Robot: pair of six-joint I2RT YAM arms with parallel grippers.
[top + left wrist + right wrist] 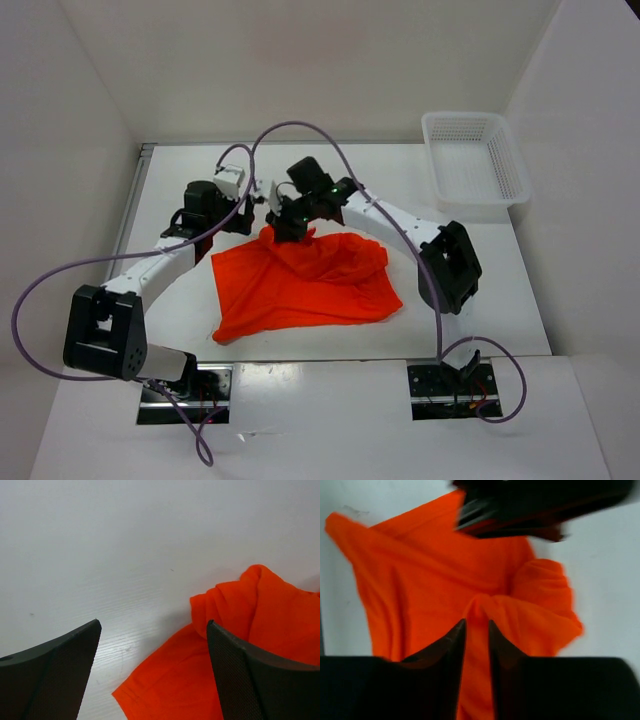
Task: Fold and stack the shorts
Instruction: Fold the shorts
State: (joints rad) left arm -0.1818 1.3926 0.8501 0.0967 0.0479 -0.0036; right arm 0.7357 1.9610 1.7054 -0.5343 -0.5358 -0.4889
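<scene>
Checking the top view: your shorts (pixel 310 280) lie crumpled and mostly spread on the white table (pixel 428 340), well apart from the white mesh basket (pixel 460 116), down and to the left of it. The far edge of the cloth, left of centre, is pulled up into a small peak. Your right gripper (pixel 476 630) is over that peak, jaws narrow, with nothing pinched between the fingers (pixel 451 647); the wrist view shows the shorts lying on the table below the gripper. A blurred dark shape (pixel 540 505) sits across the top of that view, and you can't tell from it what it is. Your left gripper (pixel 154 627) is spread wide and holds nothing; it sits just past the peak, on the side away from the basket. Bare table shows between its fingertips, and its basket-side finger (pixel 250 680) overlaps the shorts' edge in its wrist view; whether it touches the cloth can't be told. Both arms reach in toward that same peak, so both grippers are well apart from the basket.
</scene>
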